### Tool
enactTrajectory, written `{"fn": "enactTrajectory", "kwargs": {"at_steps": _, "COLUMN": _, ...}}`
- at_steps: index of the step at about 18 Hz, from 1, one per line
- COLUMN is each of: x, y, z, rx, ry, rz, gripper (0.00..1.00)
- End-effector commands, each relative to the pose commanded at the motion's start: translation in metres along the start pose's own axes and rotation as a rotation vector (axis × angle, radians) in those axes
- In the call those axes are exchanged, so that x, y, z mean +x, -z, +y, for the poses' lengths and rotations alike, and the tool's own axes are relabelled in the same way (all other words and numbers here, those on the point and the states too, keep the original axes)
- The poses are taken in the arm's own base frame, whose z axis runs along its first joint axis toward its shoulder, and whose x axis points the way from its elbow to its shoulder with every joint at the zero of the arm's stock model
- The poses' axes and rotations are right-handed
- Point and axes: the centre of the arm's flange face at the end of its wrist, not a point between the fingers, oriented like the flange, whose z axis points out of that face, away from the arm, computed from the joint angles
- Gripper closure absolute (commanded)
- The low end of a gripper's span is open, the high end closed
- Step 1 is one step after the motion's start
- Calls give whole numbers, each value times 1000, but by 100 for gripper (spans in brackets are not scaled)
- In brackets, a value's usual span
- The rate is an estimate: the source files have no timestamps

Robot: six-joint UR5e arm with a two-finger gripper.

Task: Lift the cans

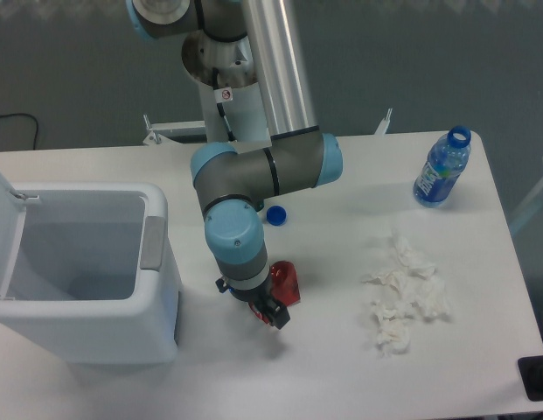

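Directly beneath the wrist, the end effector (269,312) is seen pointed down at the surface (323,367), and the red can (285,278) is found right at it, on its far-right side, with red showing both beside the wrist and low down between the dark fingers. Most of the can is hidden by the arm, so its long axis cannot be made out, and whether it is lifted or resting on the surface cannot be told. The fingers are judged to be spread open, not closed around the can. A white bin (157,289) is seen close by on the left of the end effector, a blue cap (274,214) beyond it, crumpled tissues (402,293) to its right, and a blue-labelled bottle (441,168) well apart at the far right.
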Motion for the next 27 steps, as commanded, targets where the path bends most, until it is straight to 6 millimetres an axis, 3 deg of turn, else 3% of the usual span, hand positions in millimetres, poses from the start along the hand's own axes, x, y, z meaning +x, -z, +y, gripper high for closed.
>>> {"fn": "enactTrajectory", "kwargs": {"at_steps": 3, "x": 1, "y": 0, "z": -1, "rx": -2, "ry": -2, "rz": 1, "gripper": 2}}
{"fn": "enactTrajectory", "kwargs": {"at_steps": 5, "x": 0, "y": 0, "z": 0, "rx": -3, "ry": 1, "rz": 0, "gripper": 13}}
{"fn": "enactTrajectory", "kwargs": {"at_steps": 8, "x": 0, "y": 0, "z": 0, "rx": -3, "ry": 1, "rz": 0, "gripper": 16}}
{"fn": "enactTrajectory", "kwargs": {"at_steps": 13, "x": -1, "y": 2, "z": 0, "rx": -1, "ry": 3, "rz": -4, "gripper": 29}}
{"fn": "enactTrajectory", "kwargs": {"at_steps": 21, "x": -4, "y": 7, "z": 0, "rx": 4, "ry": 1, "rz": -11, "gripper": 33}}
{"fn": "enactTrajectory", "kwargs": {"at_steps": 27, "x": -6, "y": 11, "z": 0, "rx": 5, "ry": 3, "rz": -20, "gripper": 49}}
